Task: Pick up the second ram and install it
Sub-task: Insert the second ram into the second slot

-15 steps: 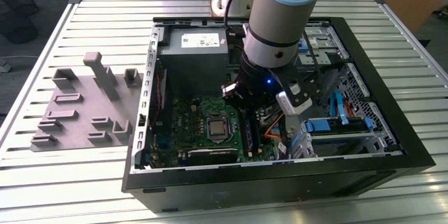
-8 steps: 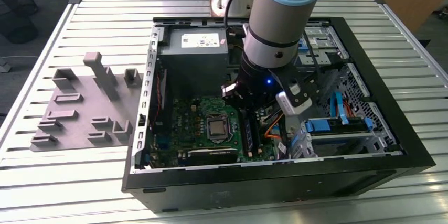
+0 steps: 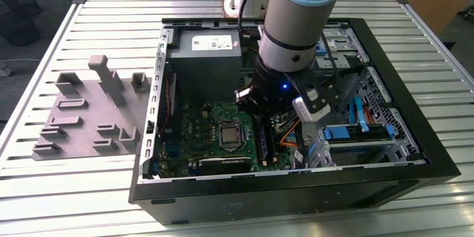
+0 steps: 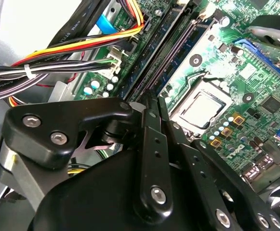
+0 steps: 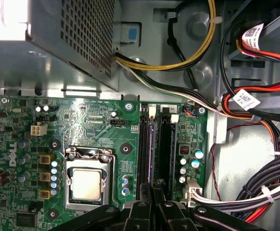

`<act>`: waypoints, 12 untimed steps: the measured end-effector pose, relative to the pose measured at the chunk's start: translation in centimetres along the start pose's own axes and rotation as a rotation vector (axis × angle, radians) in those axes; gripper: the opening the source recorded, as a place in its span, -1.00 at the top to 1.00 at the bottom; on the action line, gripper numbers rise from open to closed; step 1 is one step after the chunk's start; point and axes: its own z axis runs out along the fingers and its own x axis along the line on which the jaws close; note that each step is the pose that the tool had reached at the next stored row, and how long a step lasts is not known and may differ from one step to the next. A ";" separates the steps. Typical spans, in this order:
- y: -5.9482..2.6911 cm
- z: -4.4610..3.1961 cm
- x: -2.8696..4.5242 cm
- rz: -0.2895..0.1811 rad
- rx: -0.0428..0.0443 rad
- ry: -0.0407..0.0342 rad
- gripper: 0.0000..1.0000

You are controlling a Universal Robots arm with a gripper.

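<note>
Inside computer case (image 3: 414, 154), tool (image 5: 152, 190) presses second ram (image 5: 151, 154) into slot.

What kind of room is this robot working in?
Probably a robotics lab or workshop: an open computer case lies on a slatted metal table, beside a grey plastic fixture, with the robot arm reaching inside.

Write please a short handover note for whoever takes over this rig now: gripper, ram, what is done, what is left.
Gripper: low inside the open black computer case, right above the two long black memory slots; its grip cannot be told.
Second ram: held or already seated, I cannot tell.
Done: the arm is at the slots, away from the grey plastic fixture.
Left: confirm the ram sits fully in its slot.
</note>
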 end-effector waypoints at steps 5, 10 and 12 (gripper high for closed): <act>0.00 0.07 -0.04 0.001 -0.0004 -0.0001 0.74; 0.00 0.16 -0.01 0.000 0.0001 0.0000 0.74; 0.00 0.18 0.00 0.000 -0.0001 0.0000 0.74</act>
